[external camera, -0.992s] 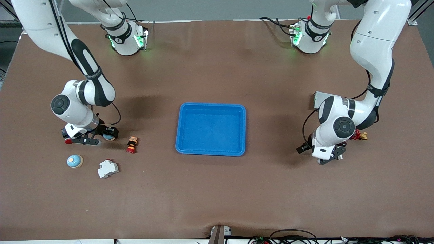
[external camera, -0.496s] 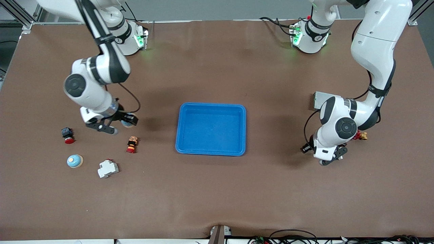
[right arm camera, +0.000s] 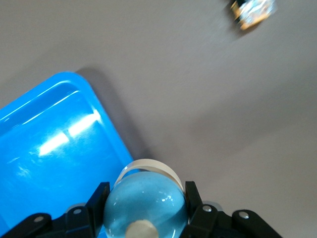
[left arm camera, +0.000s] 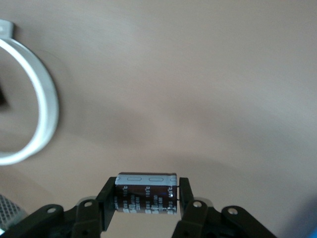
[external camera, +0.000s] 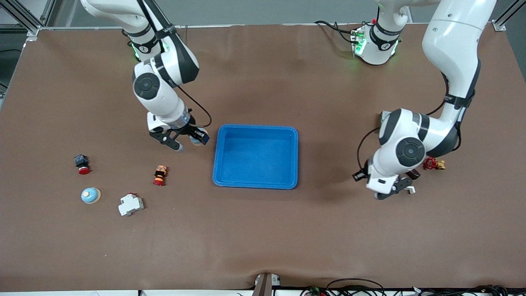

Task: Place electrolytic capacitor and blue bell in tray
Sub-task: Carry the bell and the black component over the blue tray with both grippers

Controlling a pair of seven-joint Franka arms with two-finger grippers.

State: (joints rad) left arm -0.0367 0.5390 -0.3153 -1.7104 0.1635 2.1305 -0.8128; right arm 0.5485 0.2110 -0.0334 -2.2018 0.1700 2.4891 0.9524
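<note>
Front view: the tray (external camera: 255,129), a bright blue shallow rectangle, lies empty at the middle of the brown table, so neither part is in it yet. Taking the tray as the centre of a clock face, the right gripper (external camera: 189,142) hangs just off its rim at about ten o'clock, not yet over the inside. In the right wrist view its fingers are closed about the blue bell (right arm camera: 145,198), a pale blue glossy dome with a small cream knob, and a corner of the tray shows to the left. The left gripper (external camera: 393,192) hovers over bare table between three and four o'clock, well apart from the tray. In the left wrist view its fingers are partly closed, pinching the electrolytic capacitor (left arm camera: 146,194), a dark cylinder with a silver end, by its two ends. Both parts look lifted, so the step in hand is probably the carry to the tray. The next move likely calls for bringing the bell fully over the rim, lowering it and opening the fingers, while the left arm crosses a long stretch of table. Loose at eight o'clock lie a red-capped button (external camera: 81,163), a second blue dome (external camera: 91,195), a white breaker (external camera: 130,204) and a red and yellow push-button (external camera: 160,175).
</note>
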